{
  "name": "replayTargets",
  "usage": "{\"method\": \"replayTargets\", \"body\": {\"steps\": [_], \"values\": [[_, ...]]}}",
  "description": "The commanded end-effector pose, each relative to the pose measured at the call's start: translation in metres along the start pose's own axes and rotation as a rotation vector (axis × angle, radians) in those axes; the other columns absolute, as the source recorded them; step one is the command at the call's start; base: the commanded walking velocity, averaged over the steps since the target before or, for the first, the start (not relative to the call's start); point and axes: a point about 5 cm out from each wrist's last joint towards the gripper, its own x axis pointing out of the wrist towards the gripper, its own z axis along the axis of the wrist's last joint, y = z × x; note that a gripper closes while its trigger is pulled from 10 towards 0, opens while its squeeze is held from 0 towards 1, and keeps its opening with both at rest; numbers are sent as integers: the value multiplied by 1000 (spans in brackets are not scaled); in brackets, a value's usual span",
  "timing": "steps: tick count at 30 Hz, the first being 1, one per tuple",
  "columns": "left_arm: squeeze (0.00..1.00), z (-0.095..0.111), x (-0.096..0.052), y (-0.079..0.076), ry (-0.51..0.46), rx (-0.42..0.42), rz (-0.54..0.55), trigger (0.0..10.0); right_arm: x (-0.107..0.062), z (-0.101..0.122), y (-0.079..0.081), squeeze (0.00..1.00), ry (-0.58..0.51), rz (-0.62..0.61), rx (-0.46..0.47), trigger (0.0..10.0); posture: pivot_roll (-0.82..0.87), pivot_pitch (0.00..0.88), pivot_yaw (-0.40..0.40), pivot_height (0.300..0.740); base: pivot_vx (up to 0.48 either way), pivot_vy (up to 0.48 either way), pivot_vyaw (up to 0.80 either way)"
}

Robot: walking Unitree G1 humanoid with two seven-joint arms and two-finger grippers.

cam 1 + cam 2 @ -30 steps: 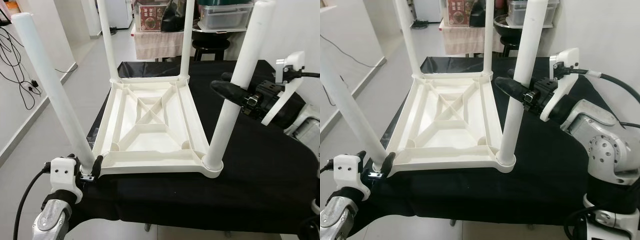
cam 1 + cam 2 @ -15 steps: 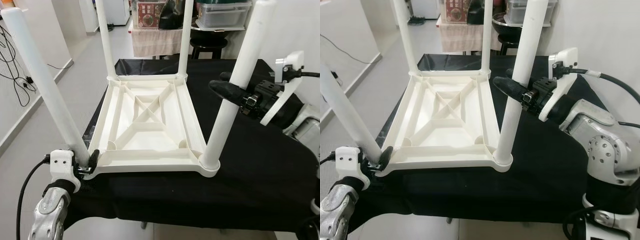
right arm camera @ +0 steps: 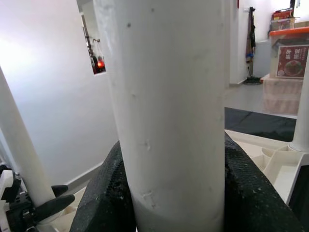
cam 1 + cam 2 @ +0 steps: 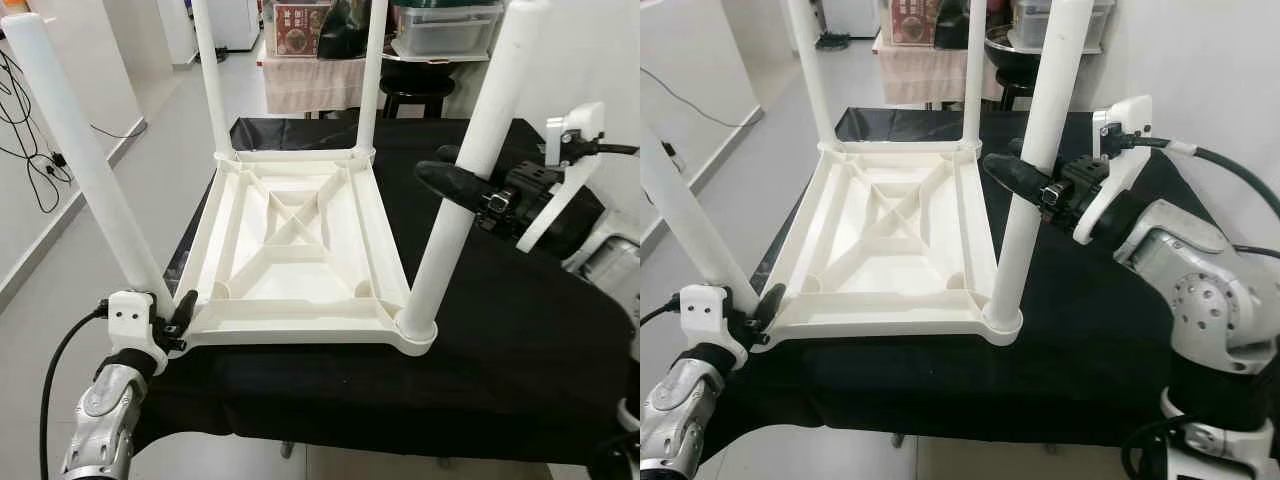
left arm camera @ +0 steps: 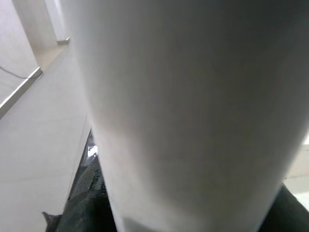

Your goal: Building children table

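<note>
Left eye view: the white children table (image 4: pixel 300 250) lies upside down on the black cloth (image 4: pixel 500 340), its four legs pointing up. My left gripper (image 4: pixel 165 320) sits at 7 o'clock, fingers clenched around the base of the near-left leg (image 4: pixel 85 160), right where it meets the tabletop corner. My right gripper (image 4: pixel 465 185) is at 3 o'clock, grasping the near-right leg (image 4: pixel 470 170) about halfway up its length. The two far legs stand at 12 o'clock, beside a stool and shelf with boxes behind the cloth.

Right eye view: the same layout; my right gripper's black fingers (image 4: pixel 1015 175) wrap the near-right leg from both sides, and that leg's foot is seated in the corner socket (image 4: pixel 1002 322) at 6 o'clock.

Left wrist view: the near-left leg (image 5: pixel 193 111) is pressed very close, with black cloth beneath; the picture is too tight to make out my fingers, so the grasp here is probably firm but I judge it from the head views.

Right wrist view: both black pads (image 3: pixel 108 193) press the near-right leg (image 3: pixel 169 111).
</note>
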Motion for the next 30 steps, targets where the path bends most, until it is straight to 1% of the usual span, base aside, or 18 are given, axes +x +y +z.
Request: {"method": "replayTargets", "body": {"steps": [1, 2, 4, 7, 8, 12, 13, 16, 17, 18, 20, 22, 23, 24, 25, 28, 29, 30], "values": [[0, 33, 8, 18, -99, 72, 16, 0, 1, -14, -10, 0, 32, -92, 64, 0, -98, 86, 14, 740, 0, 0, 0], [0, 33, 8, 18, -99, 72, 16, 0, 1, -14, -10, 0, 32, -92, 64, 0, -98, 86, 14, 740, 0, 0, 0], [0, 110, 32, 30, -296, 161, -34, 0, 0, -32, -25, 0, 11, -327, 145, 0, -80, 85, 30, 740, 0, 0, 0], [0, 138, 37, 32, -364, 189, -51, 0, 0, -39, -29, 0, 9, -410, 182, 0, -80, 85, 30, 740, 0, 0, 0], [0, 172, 43, 33, -441, 225, -84, 0, -2, -51, -31, 0, 19, -506, 202, 0, -66, 82, 47, 740, 0, 0, 0], [0, 281, 54, 14, -678, 320, -236, 0, -9, -89, -33, 0, 53, -780, 309, 0, -41, 75, 71, 740, 0, 0, 0], [0, 281, 54, 14, -678, 320, -236, 0, -9, -89, -33, 0, 53, -780, 309, 0, -41, 75, 71, 740, 0, 0, 0], [0, 352, 55, -21, -814, 365, -409, 0, -14, -118, -32, 0, 124, -932, 359, 3765, -13, 69, 94, 740, 0, 0, 0], [0, 352, 55, -21, -814, 365, -409, 0, -14, -118, -32, 0, 124, -932, 359, 3765, -13, 69, 94, 740, 0, 0, 0], [0, 371, 57, -35, -847, 369, -479, 0, -14, -130, -31, 0, 156, -981, 363, 8549, -4, 65, 106, 740, 0, 0, 0], [0, 389, 58, -54, -875, 357, -564, 0, -14, -144, -32, 0, 197, -1030, 373, 10000, 4, 61, 120, 740, 0, 0, 0], [0, 409, 59, -88, -891, 337, -704, 3725, -15, -165, -35, 0, 269, -1124, 386, 10000, 11, 58, 127, 740, 0, 0, 0], [0, 409, 59, -88, -891, 337, -704, 3725, -15, -165, -35, 0, 269, -1124, 386, 10000, 11, 58, 127, 740, 0, 0, 0], [0, 414, 59, -101, -890, 320, -765, 10000, -15, -172, -37, 0, 293, -1161, 393, 10000, 17, 55, 137, 740, 0, 0, 0], [1000, 414, 58, -118, -878, 310, -843, 10000, -15, -178, -40, 0, 311, -1204, 377, 10000, 14, 52, 144, 740, 0, 0, 0], [1000, 412, 58, -133, -861, 304, -921, 10000, -18, -182, -44, 0, 328, -1242, 347, 10000, 13, 53, 146, 740, 0, 0, 0], [1000, 409, 57, -142, -848, 302, -970, 10000, -19, -185, -46, 1000, 337, -1264, 324, 10000, 13, 53, 146, 740, 0, 0, 0], [1000, 409, 57, -142, -848, 302, -970, 10000, -19, -185, -46, 1000, 337, -1264, 324, 10000, 13, 53, 146, 740, 0, 0, 0]]}}
